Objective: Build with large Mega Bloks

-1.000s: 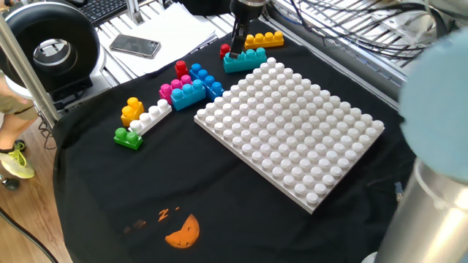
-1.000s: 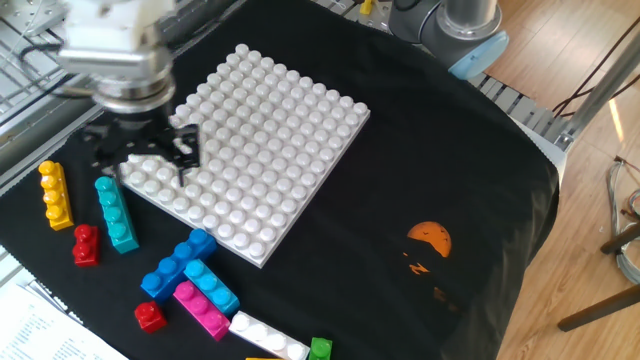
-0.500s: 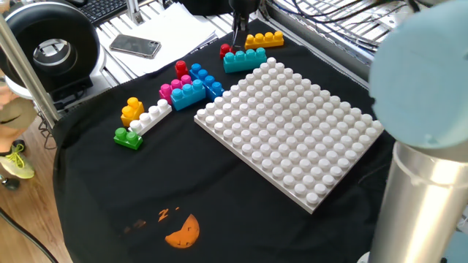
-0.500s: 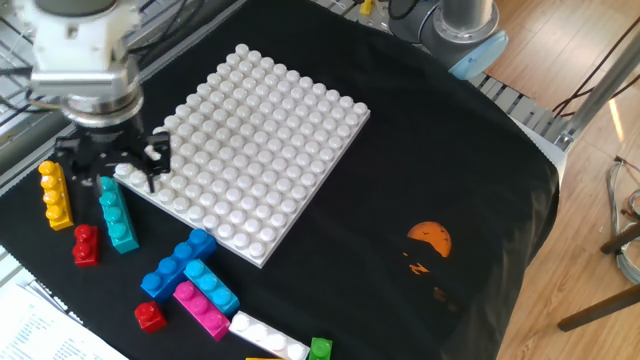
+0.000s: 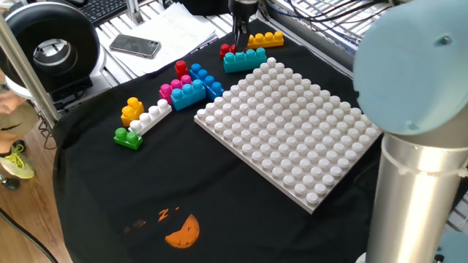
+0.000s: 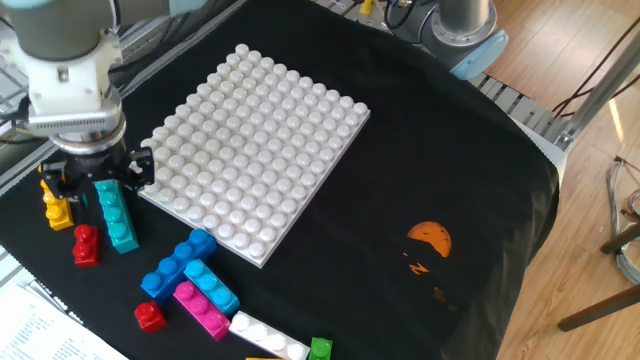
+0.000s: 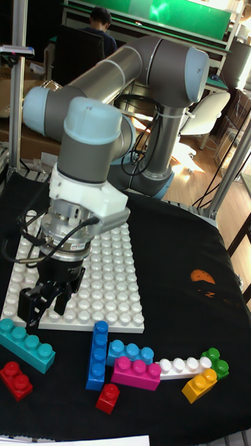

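My gripper (image 6: 99,181) hangs open over the far end of a long teal Mega Blok (image 6: 118,215), one finger on each side of it. That teal brick (image 5: 245,59) lies off the corner of the white studded baseplate (image 5: 289,124), between a yellow brick (image 6: 54,201) and the plate. A red brick (image 6: 86,245) sits just beside it. In the tall fixed view the gripper (image 7: 44,304) hovers a little above the teal brick (image 7: 26,345); I see no contact. Nothing is held.
A cluster of blue (image 7: 97,354), light blue and pink (image 7: 136,373) bricks lies in front of the baseplate, with white (image 7: 183,366), green (image 7: 216,362), orange-yellow (image 7: 199,385) and small red (image 7: 108,397) bricks alongside. A phone (image 5: 135,46) and papers lie past the cloth's edge.
The gripper has travelled from above the baseplate's corner out over the teal brick's end, nearer the yellow brick, and sits lower. No brick has moved.
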`<state>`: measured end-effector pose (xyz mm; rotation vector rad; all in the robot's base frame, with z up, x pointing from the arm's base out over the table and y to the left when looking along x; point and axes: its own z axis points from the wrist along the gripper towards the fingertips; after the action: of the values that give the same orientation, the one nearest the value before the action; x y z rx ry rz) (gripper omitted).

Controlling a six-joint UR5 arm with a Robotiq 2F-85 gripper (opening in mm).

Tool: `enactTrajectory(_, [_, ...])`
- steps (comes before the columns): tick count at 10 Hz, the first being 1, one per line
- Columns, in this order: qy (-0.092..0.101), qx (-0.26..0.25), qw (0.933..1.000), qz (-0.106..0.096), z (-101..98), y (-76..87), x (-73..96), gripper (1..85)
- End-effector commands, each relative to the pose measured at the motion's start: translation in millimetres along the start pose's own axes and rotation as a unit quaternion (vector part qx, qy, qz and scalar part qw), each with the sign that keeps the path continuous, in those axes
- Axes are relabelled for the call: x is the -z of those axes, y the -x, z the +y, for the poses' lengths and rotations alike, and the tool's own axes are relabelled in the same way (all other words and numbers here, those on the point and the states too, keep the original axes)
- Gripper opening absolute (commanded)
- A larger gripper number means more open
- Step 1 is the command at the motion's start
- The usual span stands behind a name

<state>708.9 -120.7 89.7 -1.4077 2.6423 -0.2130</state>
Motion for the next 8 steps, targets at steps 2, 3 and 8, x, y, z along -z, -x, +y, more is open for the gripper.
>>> enactTrajectory(2, [0.001,0.003,1.0,-0.002,-6.6,-2.2,-16.2,66.0])
enactTrajectory(3, [-0.002,0.005,1.0,-0.002,-8.4,-2.9,-15.0,66.0])
enactTrajectory(8, [0.031,0.004,0.9994,-0.012,4.6,-3.7,-27.4,67.7])
